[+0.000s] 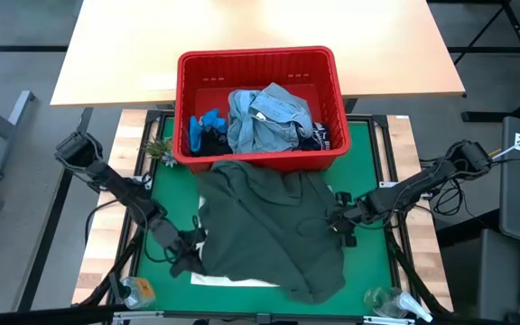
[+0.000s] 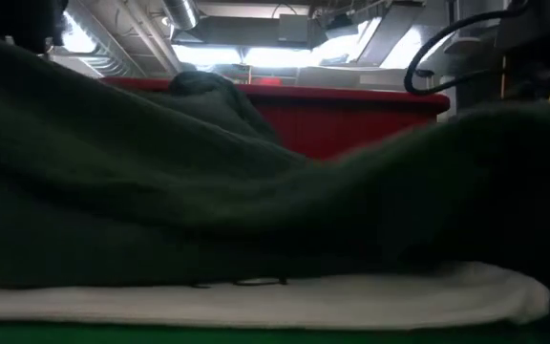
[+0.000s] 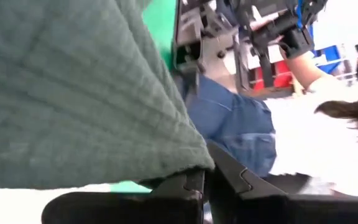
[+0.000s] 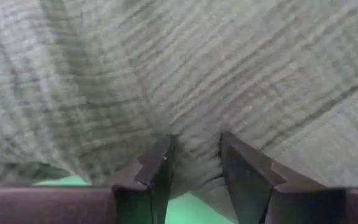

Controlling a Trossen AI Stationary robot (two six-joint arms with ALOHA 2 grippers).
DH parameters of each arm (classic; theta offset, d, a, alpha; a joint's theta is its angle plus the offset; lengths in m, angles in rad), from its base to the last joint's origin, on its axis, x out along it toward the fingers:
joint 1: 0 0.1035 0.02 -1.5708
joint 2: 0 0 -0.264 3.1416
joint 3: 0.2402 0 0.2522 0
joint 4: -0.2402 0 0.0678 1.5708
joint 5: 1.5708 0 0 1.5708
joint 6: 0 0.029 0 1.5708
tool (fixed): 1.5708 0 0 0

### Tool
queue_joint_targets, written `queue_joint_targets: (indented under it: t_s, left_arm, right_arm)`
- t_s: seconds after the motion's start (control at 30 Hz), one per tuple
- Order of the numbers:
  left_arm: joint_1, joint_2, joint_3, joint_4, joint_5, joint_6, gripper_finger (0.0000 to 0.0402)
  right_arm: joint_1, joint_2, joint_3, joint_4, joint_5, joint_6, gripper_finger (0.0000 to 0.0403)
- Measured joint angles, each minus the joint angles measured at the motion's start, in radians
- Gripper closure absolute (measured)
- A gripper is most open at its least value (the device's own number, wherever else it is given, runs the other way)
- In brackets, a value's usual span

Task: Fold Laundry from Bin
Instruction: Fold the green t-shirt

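The dark green garment (image 1: 273, 226) lies spread between the two grippers, just in front of the red bin (image 1: 260, 68). The left gripper (image 1: 190, 244) is pressed together on its edge; the right gripper (image 1: 340, 219) is partly open over the cloth.

Two dark, jointed robot arms reach inward over the table from opposite sides, both angled low toward the middle. The left gripper (image 1: 190, 244) sits at the near-left edge of a dark green, soft knitted garment (image 1: 273, 226), its two dark fingers (image 3: 194, 186) pressed together on the cloth's edge. The right gripper (image 1: 339, 219) rests at the garment's right edge, fingers (image 4: 157, 171) partly apart over the green fabric.
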Motion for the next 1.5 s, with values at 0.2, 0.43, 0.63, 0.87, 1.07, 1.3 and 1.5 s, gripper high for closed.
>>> queue_joint_targets:
  t_s: [0.2,0.43,0.63,0.87,1.07,1.3,1.5]
  left_arm:
    - [-0.051,0.0,0.033,0.001,0.074,-0.133,0.0401]
    - [-0.097,-0.001,0.1,-0.04,0.133,-0.317,0.0401]
    - [-0.137,-0.001,0.109,-0.17,0.128,-0.423,0.0401]
    - [-0.148,-0.001,0.109,-0.232,0.047,-0.453,0.0384]
    - [-0.148,-0.001,0.109,-0.248,0.0,-0.441,0.0333]
    - [-0.148,-0.001,0.109,-0.305,0.004,-0.425,0.0287]
    - [-0.149,-0.001,0.109,-0.419,0.008,-0.452,0.0281]
  right_arm:
    - [0.001,0.005,0.081,-0.271,-0.037,0.06,0.0265]
    - [0.002,0.007,0.116,-0.441,-0.095,0.101,0.0265]
    - [0.003,0.006,0.117,-0.474,-0.132,0.101,0.0265]
    - [0.003,0.006,0.118,-0.471,-0.126,0.076,0.0265]
    - [0.003,0.006,0.119,-0.47,-0.126,0.071,0.0265]
    - [0.003,0.005,0.119,-0.47,-0.13,0.044,0.0265]
    - [0.003,0.001,0.12,-0.473,-0.13,0.044,0.0265]
